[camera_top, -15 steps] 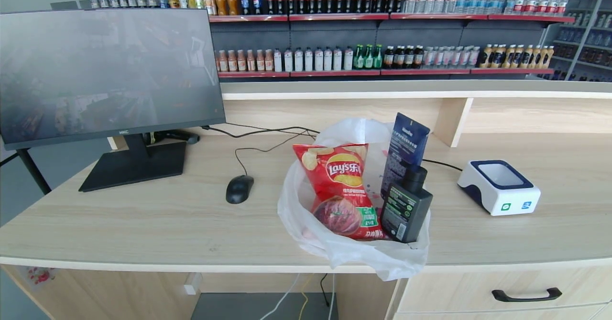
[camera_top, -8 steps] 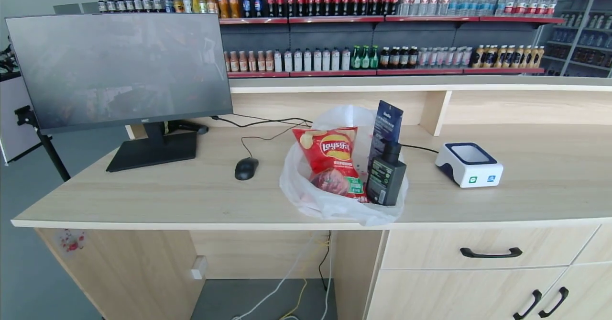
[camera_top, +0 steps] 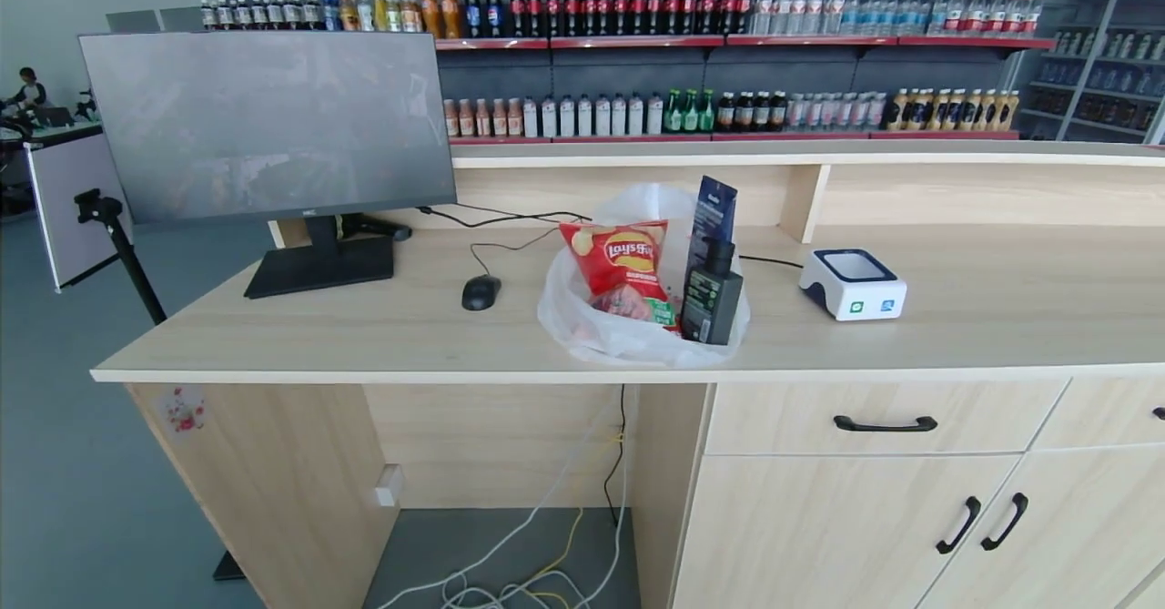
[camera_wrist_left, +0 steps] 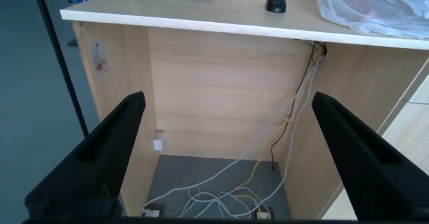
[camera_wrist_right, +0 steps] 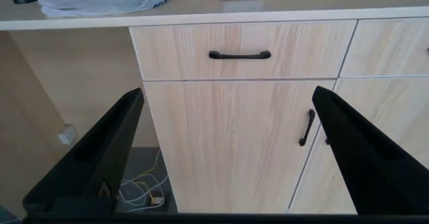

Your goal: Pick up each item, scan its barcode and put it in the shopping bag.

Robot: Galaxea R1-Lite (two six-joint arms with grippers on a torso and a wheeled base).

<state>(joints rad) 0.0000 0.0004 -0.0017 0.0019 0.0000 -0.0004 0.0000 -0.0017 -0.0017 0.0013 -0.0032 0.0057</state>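
**Inspector:** Where are the goods, and why so?

**Onlooker:** All in the shopping bag [camera_top: 582, 340], mid-counter. The chip packet [camera_top: 619, 268], dark bottle [camera_top: 712, 299] and blue pouch [camera_top: 713, 213] stand upright, propped by the bag's wall. The scanner [camera_top: 851, 283] sits just right of it, bare. I judge the task complete.

**Inspector:** The grippers?

**Onlooker:** The left gripper [camera_wrist_left: 228, 100] and right gripper [camera_wrist_right: 228, 93] are both spread wide, holding nothing, low before the counter front.

**Inspector:** Surface and room?

**Onlooker:** A pale wood counter [camera_top: 364, 336], with a monitor [camera_top: 268, 122] far left and a mouse [camera_top: 481, 292] left of the bag. Drawers [camera_top: 883, 422] sit beneath on the right, and bottle shelves [camera_top: 728, 40] stand behind.
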